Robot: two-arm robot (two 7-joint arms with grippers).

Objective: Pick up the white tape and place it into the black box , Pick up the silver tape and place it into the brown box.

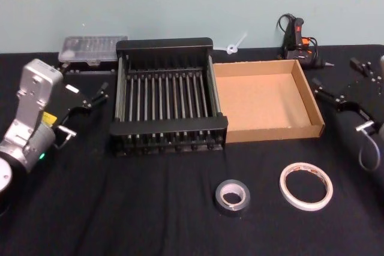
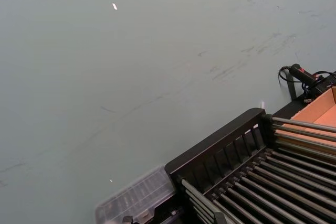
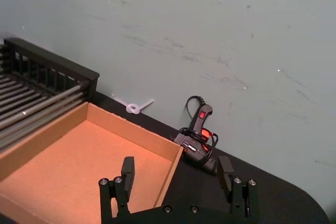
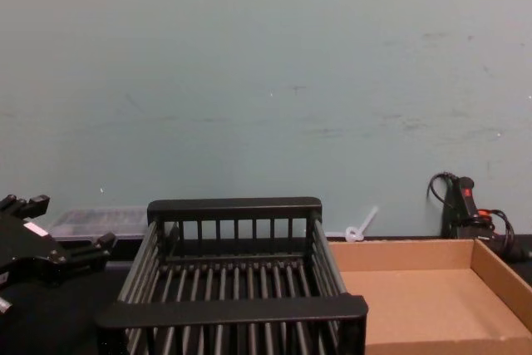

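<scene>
Black table (image 1: pixel 150 208): two tapes (two boxes)

The table (image 1: pixel 150 208) is covered with matt black cloth. The black box (image 1: pixel 168 125) looks to be made of smooth hard plastic, its bars faintly glossy. The brown box (image 1: pixel 312 103) is of matt tan cardboard. A dull grey-silver sheen is seen on the silver tape (image 1: pixel 232 197); the white tape (image 1: pixel 306 185) appears smooth and pale. The wall (image 4: pixel 266 81) is painted matt and scuffed.

A clear plastic case (image 1: pixel 94 49), white zip tie (image 1: pixel 235 46), and glue gun (image 1: pixel 297 39) line the wall.
</scene>
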